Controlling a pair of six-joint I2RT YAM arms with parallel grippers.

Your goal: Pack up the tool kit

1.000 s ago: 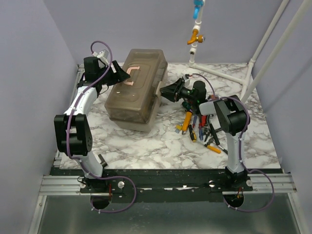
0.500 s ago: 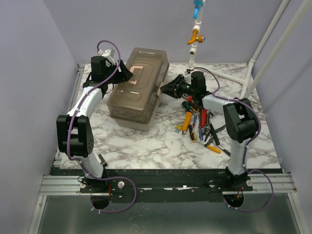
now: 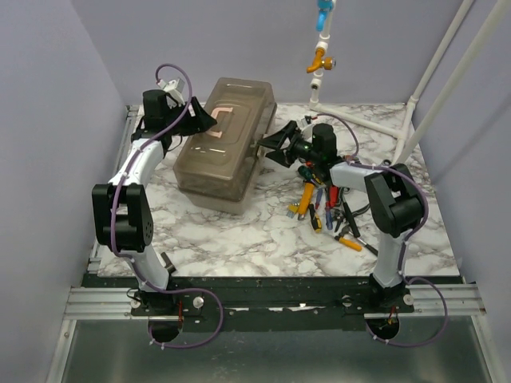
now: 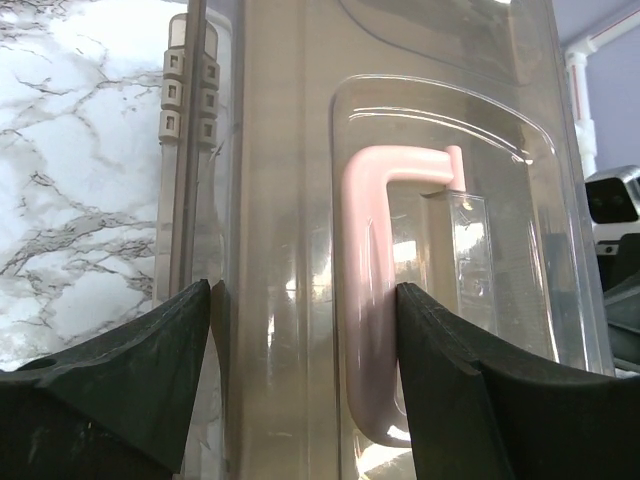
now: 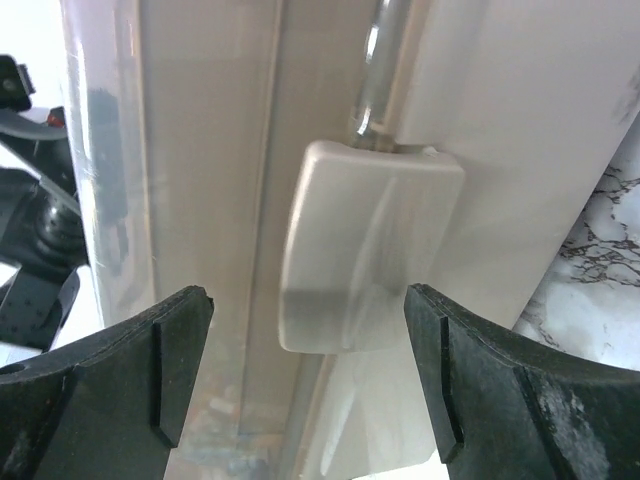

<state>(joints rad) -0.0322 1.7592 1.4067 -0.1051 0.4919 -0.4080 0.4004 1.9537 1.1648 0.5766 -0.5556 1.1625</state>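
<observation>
The grey-brown toolbox (image 3: 219, 155) lies at the back left of the table with its smoky lid shut and its pink handle (image 3: 221, 112) flat on top. My left gripper (image 3: 203, 120) is closed on the lid's left side. In the left wrist view the left gripper (image 4: 305, 350) straddles the lid, and the pink handle (image 4: 366, 300) lies against the right finger. My right gripper (image 3: 272, 144) is open at the box's right side. In the right wrist view the right gripper (image 5: 310, 360) has the beige latch (image 5: 370, 250) between its fingers, touching neither.
A pile of loose colourful-handled tools (image 3: 327, 206) lies on the marble table (image 3: 239, 239) right of the box, under my right arm. A white pipe frame (image 3: 415, 104) stands at the back right. A hanging pipe with an orange fitting (image 3: 320, 60) is behind.
My right gripper has opened wider at the toolbox's side. My left gripper has stayed in place on the lid. The toolbox has turned slightly.
</observation>
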